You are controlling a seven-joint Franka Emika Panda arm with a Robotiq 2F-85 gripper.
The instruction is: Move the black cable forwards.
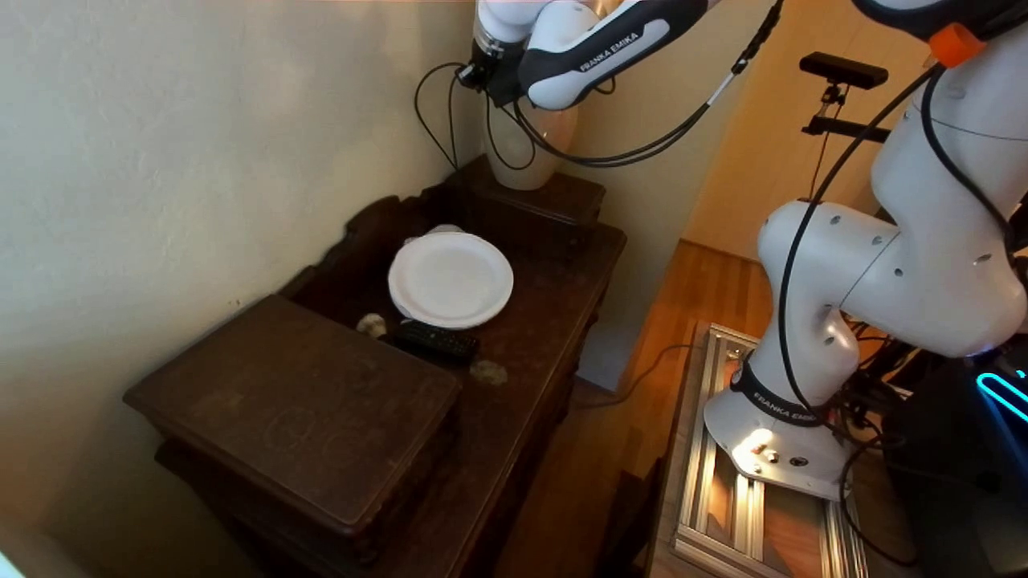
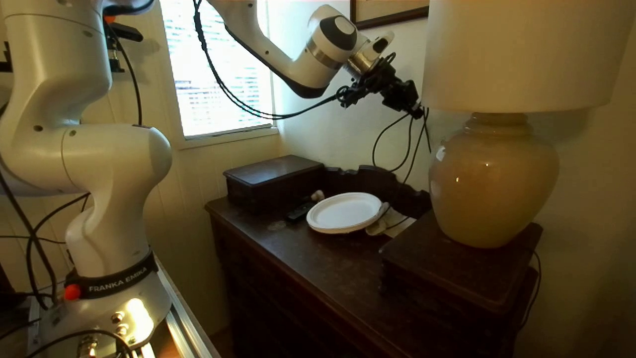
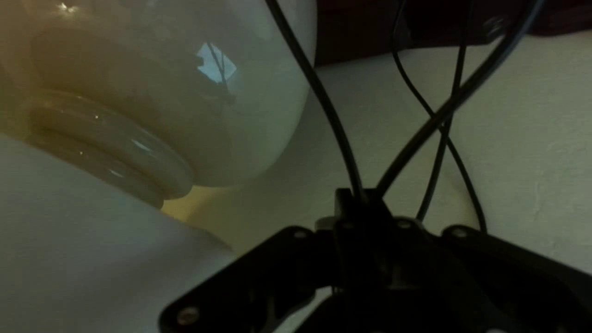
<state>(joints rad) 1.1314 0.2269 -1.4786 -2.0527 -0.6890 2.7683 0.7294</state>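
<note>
Up high, my claw (image 3: pixel 363 199) pinches the cord (image 3: pixel 323 95) tight, near the lamp (image 2: pixel 492 174). The cord hangs below in loops, down toward the dresser (image 2: pixel 318 258). The plate (image 2: pixel 344 213) sits on the dresser, and the remote (image 1: pixel 438 339) lies just beside it.

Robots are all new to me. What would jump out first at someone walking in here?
Most likely the big white robot arm, standing apart from the dark dresser. Up near the lamp, its gripper pinches the black cable, which hangs in loose loops. Down on the dresser, the white plate stands out brightly.
</note>
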